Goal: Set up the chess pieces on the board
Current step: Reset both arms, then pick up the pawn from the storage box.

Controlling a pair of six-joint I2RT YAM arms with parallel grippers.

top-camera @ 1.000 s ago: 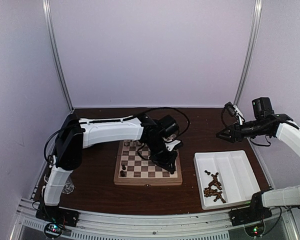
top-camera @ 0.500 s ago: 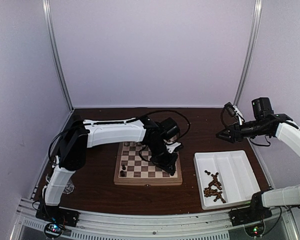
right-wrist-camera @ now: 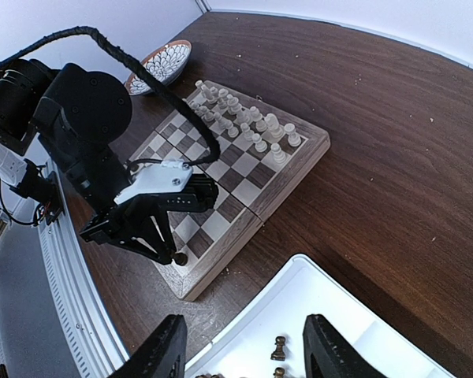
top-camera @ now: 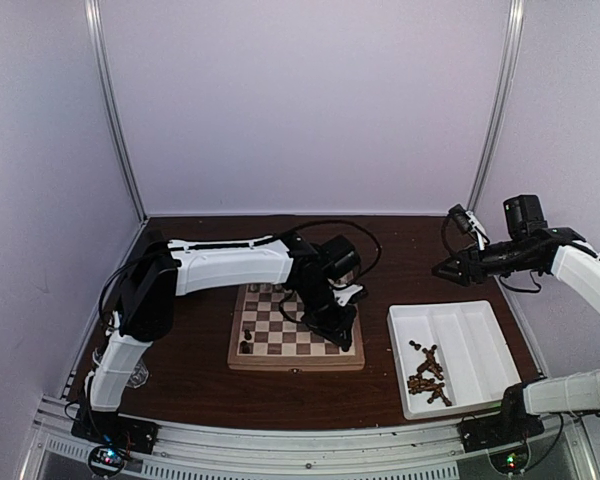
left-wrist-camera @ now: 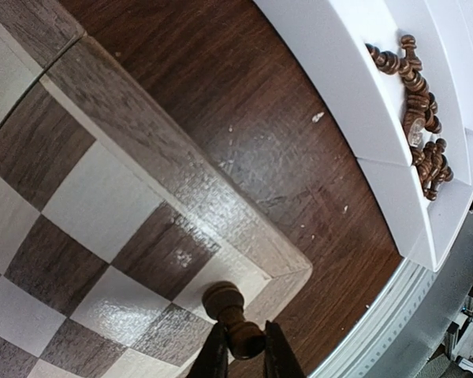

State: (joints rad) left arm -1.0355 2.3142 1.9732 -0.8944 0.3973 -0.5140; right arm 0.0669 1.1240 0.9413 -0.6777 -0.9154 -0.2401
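Seen from above, the wooden board (top-camera: 280,340) lies at the centre of a dark table. A white divided tray (top-camera: 470,330) is at its 3 o'clock, apart from it. The left gripper (top-camera: 332,325) reaches over the board's right side, toward 4 o'clock from the board's middle.

In the left wrist view, its two fingers (left-wrist-camera: 214,358) are pinched on a dark brown chess piece (left-wrist-camera: 230,309). The piece sticks out from the fingertips toward 11 o'clock, over the corner square of the board. Whether it touches the square cannot be told. More dark pieces (top-camera: 428,375) lie heaped in the tray's near half, at 4 o'clock from the gripped one.

White pieces (right-wrist-camera: 244,122) stand in rows along the board's far edge. Two dark pieces (top-camera: 246,345) stand at its near left, at 8 o'clock.

The right gripper (top-camera: 442,268) hangs in the air at 12 o'clock from the tray, its jaws spread wide and holding nothing.
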